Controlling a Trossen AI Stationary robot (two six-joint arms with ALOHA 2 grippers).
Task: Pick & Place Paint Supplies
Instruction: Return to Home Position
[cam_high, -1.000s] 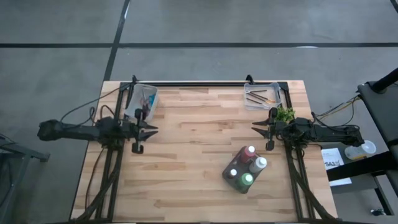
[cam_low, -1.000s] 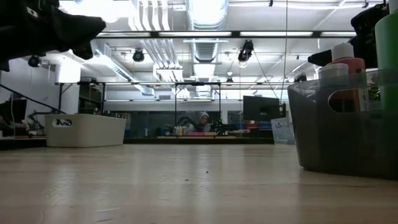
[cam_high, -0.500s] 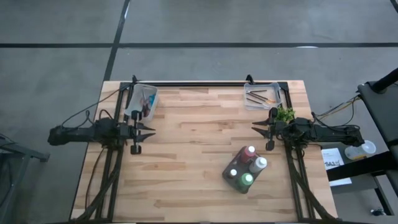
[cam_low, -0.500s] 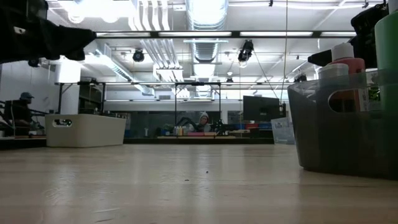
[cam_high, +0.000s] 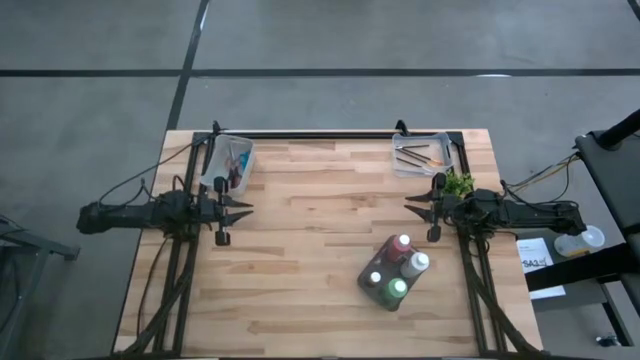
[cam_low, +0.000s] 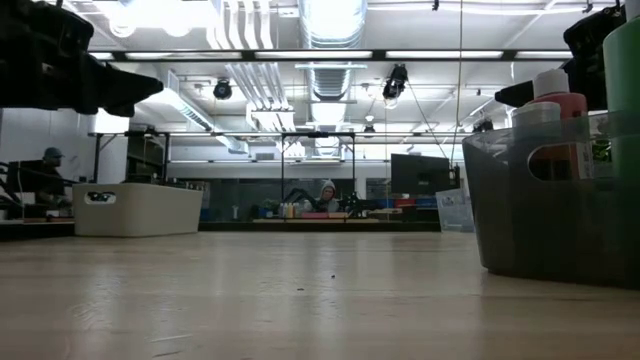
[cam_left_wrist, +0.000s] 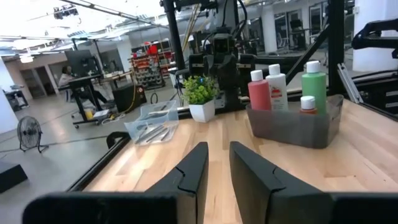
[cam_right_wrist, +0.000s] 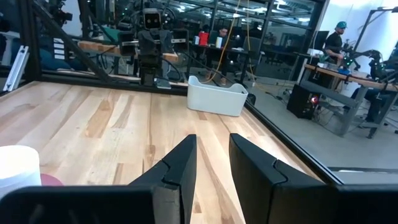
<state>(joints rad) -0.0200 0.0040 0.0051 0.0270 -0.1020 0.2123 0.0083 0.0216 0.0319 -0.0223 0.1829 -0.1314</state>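
- Table: one arm reaches in over each side edge, with the left gripper and the right gripper facing each other, well apart.
- Bin: on the table at the far left corner, just behind the left gripper.
- Tray: at the far right corner — paintbrushes lie in it.
- Potted plant: between the tray and the right arm, just beside the right gripper.
- Caddy: nearer the front edge than the right gripper, right of centre — four paint bottles stand upright in it.
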